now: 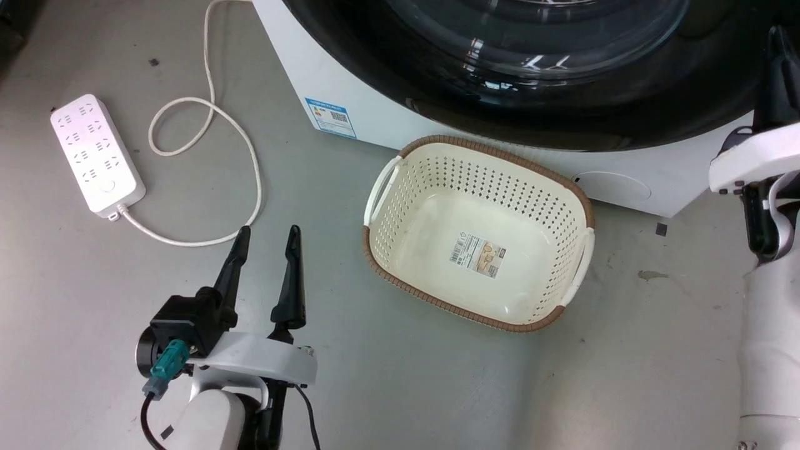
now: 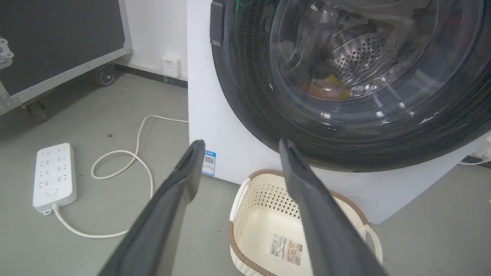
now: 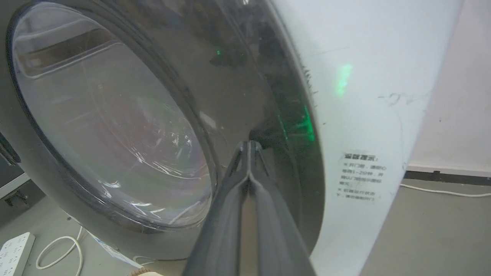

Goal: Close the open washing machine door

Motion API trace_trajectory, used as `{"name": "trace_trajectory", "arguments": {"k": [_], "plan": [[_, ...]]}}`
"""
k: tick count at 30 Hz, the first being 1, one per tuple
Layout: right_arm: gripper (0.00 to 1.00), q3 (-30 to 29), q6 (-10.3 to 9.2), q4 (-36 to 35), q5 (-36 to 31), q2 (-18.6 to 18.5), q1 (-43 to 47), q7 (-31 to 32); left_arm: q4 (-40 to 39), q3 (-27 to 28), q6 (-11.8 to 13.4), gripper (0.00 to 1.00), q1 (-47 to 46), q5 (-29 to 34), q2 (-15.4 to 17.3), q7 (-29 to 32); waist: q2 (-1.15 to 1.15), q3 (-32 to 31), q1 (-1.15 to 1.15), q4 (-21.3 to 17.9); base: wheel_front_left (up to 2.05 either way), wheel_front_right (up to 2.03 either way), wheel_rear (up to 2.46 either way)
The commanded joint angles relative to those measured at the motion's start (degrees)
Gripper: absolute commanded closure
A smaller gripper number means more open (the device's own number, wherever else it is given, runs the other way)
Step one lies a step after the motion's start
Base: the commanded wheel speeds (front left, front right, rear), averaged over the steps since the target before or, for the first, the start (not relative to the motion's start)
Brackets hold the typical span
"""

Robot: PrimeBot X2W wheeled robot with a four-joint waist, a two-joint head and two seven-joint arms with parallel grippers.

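At the far left of the head view, a white power strip (image 1: 97, 155) lies on the grey floor, and its pale cord (image 1: 206, 119) loops away toward the machine.

Your left gripper (image 1: 269, 232) hangs low over bare floor just right of that cord. Its two dark fingers are spread and hold nothing. It is well apart from the door.

In the middle, a cream perforated basket (image 1: 494, 181) with a brown rim sits on the floor just in front of the washing machine (image 1: 337, 81). It looks empty apart from a label on its base.

Above the basket, the washing machine door (image 1: 562, 119) spans almost the whole white front, with a wide black rim around a clear domed glass bowl. The steel drum shows through the glass in the left wrist view. The door looks swung against the front or very nearly so. You cannot tell from these views whether it has latched.

On the right, your right gripper (image 3: 249, 143) has its fingers pressed together into one blunt point. The tips appear to touch the black rim on the side nearest the white side panel (image 3: 364, 96).

The door lies straight ahead of those fingers, along their own length. The right arm is much the nearer, so any final push should probably run forward into the rim.
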Motion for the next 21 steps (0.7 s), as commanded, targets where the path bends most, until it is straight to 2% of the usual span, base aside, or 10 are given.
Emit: {"name": "trace_trajectory", "arguments": {"k": [1, 7, 11, 17, 21], "plan": [[1.0, -0.3, -0.05, 0.0, -0.4, -0.6, -1.4, -0.3, -0.1, 0.4, -0.3, 0.0, -0.3, 0.4, -0.3, -0.3, 0.0, 0.0, -0.01, 0.1, 0.0, 0.0, 0.0], [1.0, -0.8, -0.05, 0.6, -0.3, -0.7, -1.8, -1.2, 0.4, 1.2, -0.7, 0.0, 0.3, 1.0, -0.8, -0.3, 0.0, -1.0, -0.01, -0.3, 0.0, 0.0, 0.0], [1.0, -0.2, -0.05, 0.0, 0.7, -0.5, 0.4, -2.8, 1.0, 2.0, -1.1, 0.0, 0.9, 1.3, -0.7, -0.3, 0.0, -4.2, -0.01, -1.6, 0.0, 0.0, 0.0], [1.0, 1.3, -0.05, -3.7, 2.4, 0.1, 7.1, -4.5, 1.7, 3.8, -1.5, 0.0, 3.2, 1.9, -0.3, -0.3, 0.0, -11.0, -0.01, -5.4, 0.0, 0.0, 0.0], [1.0, 4.5, -0.05, -5.9, 4.2, 0.3, 12.7, -4.8, 1.7, 5.0, -1.6, 0.0, 5.0, 2.3, 0.1, -0.3, 0.0, -15.4, -0.01, -8.9, 0.0, 0.0, 0.0]]}}
